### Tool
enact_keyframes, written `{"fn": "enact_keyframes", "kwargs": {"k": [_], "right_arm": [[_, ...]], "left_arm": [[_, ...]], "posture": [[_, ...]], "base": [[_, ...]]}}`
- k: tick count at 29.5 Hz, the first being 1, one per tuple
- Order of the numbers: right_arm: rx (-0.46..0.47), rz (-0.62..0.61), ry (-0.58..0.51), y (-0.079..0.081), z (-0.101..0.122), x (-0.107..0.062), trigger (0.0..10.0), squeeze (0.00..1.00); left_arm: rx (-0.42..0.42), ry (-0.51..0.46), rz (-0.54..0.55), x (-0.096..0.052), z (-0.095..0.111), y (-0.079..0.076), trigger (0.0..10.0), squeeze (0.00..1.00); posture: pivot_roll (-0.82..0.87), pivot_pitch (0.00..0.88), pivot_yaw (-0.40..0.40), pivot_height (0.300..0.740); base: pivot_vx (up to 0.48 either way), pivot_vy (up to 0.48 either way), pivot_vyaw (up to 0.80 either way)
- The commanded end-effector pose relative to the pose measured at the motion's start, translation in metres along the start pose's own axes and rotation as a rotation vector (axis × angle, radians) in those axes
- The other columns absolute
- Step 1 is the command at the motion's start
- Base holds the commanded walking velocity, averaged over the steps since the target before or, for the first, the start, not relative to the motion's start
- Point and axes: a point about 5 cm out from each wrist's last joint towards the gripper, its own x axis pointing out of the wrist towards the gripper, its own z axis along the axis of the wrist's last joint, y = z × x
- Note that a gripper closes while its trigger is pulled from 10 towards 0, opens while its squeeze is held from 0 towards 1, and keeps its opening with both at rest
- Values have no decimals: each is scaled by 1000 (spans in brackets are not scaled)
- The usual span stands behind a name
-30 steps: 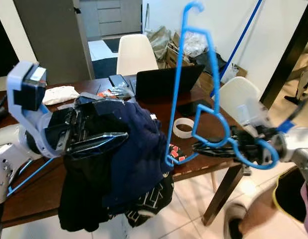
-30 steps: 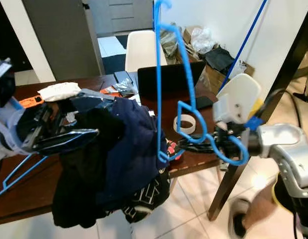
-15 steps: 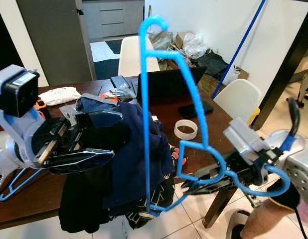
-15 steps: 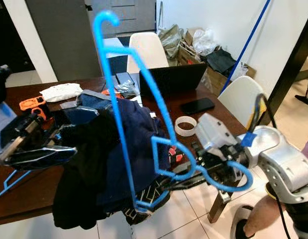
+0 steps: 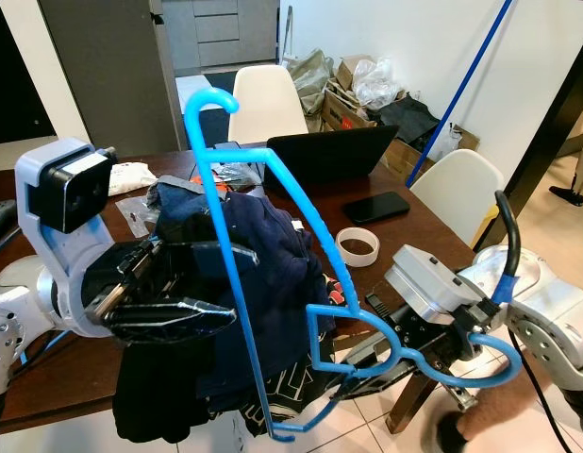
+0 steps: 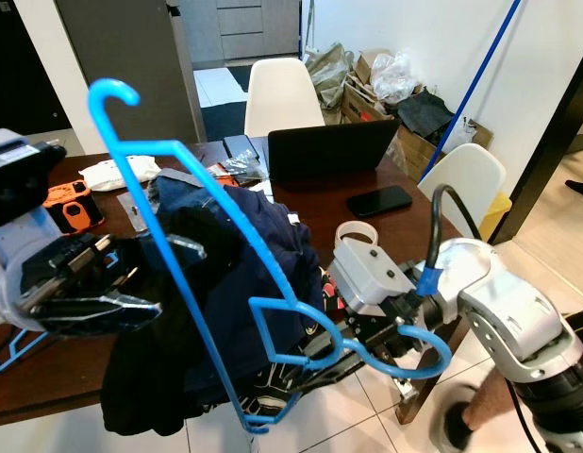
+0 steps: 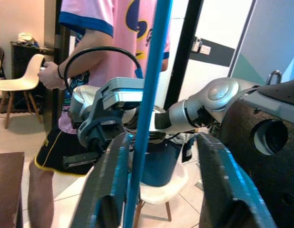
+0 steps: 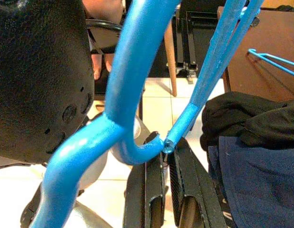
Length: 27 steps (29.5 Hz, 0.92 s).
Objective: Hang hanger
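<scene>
Dark wooden table (image 5: 419, 222) in a dining room, laptop (image 5: 329, 156) and tape roll (image 5: 358, 244) on it; hanging not yet done.
Right hand (image 6: 320, 363), fingers pinched shut, grips blue hanger (image 5: 273, 274), hook up, no rail seen. Left hand (image 5: 174, 293), fingers parted, carries nothing yet. Boxes (image 5: 353, 90) behind hold bags.

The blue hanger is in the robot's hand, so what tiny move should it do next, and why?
Probably close the left gripper on the blue hanger's long side. The right gripper pinches the hanger's bottom bar, and its long side already leans across the clothes bunched at the left gripper, so its shoulder could slip inside.
</scene>
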Motion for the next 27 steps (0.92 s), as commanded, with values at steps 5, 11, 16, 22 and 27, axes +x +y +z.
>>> {"fn": "enact_keyframes", "kwargs": {"k": [5, 11, 16, 22, 27], "right_arm": [[-20, -10, 12, -2, 3, 2, 10000, 0], [-25, -48, -15, -6, 4, 2, 10000, 0], [-34, -112, -58, -13, 7, 2, 10000, 0], [-18, -238, -146, -26, 9, -1, 10000, 612], [-5, -295, -188, -32, 9, -3, 10000, 1000]], "left_arm": [[-11, 29, -7, 2, -2, 0, 0, 0], [10, 56, 48, -3, -1, 3, 0, 0], [28, 49, 74, -4, 0, 5, 0, 0], [59, 29, 104, -4, 2, 8, 0, 0], [73, 22, 116, -5, 4, 9, 0, 0]], "posture": [[0, 0, 18, 740], [7, 0, 14, 740], [5, 0, 13, 740], [3, 0, 13, 740], [2, 0, 11, 740]], "base": [[0, 0, 0], [0, 0, 0], [0, 0, 0], [0, 0, 0], [0, 0, 0]]}}
